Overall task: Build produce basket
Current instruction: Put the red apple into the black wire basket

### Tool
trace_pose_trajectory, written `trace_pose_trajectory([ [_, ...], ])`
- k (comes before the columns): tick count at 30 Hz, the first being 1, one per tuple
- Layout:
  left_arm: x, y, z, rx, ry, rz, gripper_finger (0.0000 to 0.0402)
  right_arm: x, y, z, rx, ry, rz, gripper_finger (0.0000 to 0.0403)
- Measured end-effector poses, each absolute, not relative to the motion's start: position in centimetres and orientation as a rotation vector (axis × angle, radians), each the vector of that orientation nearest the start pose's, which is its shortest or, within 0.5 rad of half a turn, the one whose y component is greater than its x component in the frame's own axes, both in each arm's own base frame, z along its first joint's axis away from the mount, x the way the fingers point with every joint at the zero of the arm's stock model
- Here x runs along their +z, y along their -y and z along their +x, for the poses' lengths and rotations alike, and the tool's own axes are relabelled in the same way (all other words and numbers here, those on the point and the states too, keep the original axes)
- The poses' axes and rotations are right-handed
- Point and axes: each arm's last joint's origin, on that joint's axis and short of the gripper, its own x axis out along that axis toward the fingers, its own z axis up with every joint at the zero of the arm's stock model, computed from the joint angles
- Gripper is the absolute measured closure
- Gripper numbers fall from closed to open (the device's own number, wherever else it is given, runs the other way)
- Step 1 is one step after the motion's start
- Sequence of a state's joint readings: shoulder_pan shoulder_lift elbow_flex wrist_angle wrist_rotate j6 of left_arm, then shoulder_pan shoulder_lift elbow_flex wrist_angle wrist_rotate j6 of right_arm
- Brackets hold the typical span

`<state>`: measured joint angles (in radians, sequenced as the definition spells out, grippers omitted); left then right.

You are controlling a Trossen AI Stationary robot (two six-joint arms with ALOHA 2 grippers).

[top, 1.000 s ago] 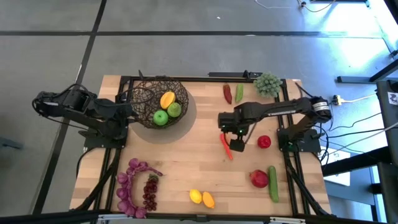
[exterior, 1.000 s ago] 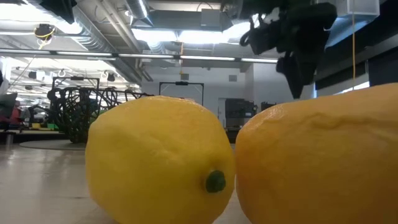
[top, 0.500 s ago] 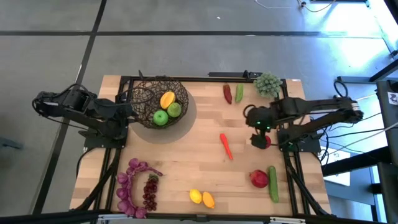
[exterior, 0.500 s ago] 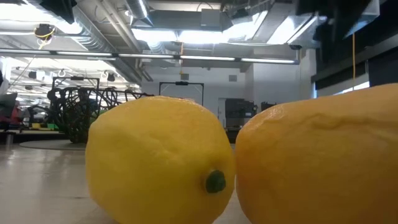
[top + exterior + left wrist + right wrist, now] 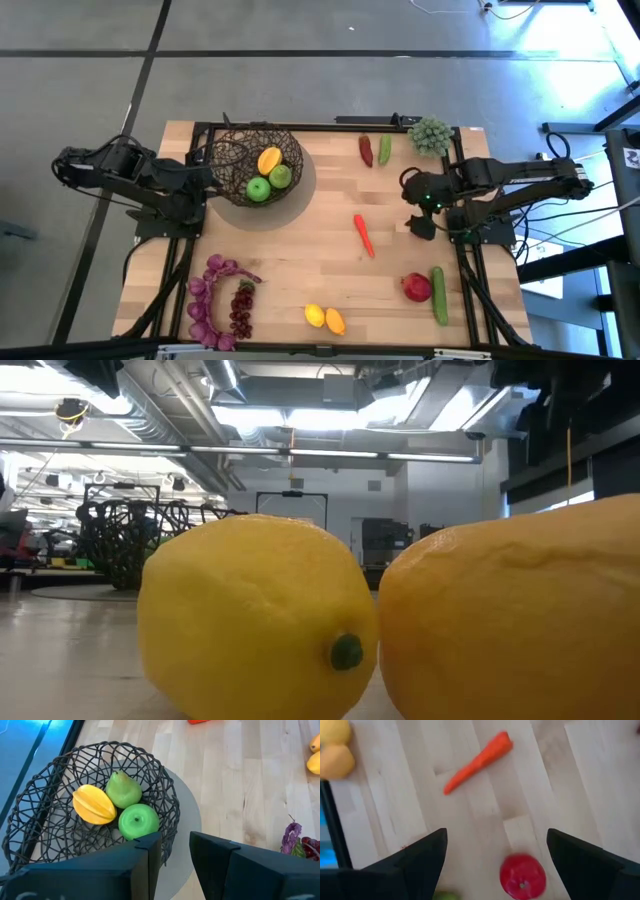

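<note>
On the table (image 5: 300,250), no legible writing on produce.

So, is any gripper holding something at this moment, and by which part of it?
Nothing is held. The right gripper is open above the round red fruit; the left gripper waits empty by the basket.

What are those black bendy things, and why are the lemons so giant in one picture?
They are two robot arms. Each ends in an end effector, a two-fingered pincher. One camera looks down from above. One sits on the table beside the lemons, so they look huge. One rides on each wrist. The left end effector waits by the basket, which holds three fruits. The right end effector is open and empty, above a round red fruit. A carrot, grapes and cucumber lie on the table.
</note>
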<state>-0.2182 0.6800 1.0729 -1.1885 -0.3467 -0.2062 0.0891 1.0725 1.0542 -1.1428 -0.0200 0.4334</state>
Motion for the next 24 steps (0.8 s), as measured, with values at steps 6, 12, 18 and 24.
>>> trace_pose_trajectory([
  [6, 35.1, 0.9, 8.5, 0.199, -0.747, 0.026, 0.0309, 30.9, -1.8, 19.1, -0.143, -1.01, 0.401, 0.0068],
  [12, 35.1, 0.9, 8.5, 0.199, -0.747, 0.026, 0.0309, 31.2, -1.8, 20.1, -0.185, -0.922, 0.473, 0.0068],
  [18, 35.1, 0.9, 8.5, 0.199, -0.747, 0.026, 0.0309, 30.1, -1.8, 20.2, -0.245, -1.032, 0.502, 0.0068],
  [24, 35.1, 0.9, 8.5, 0.2, -0.747, 0.026, 0.0309, 28.4, -1.3, 19.4, -0.513, -1.231, 0.692, 0.0068],
])
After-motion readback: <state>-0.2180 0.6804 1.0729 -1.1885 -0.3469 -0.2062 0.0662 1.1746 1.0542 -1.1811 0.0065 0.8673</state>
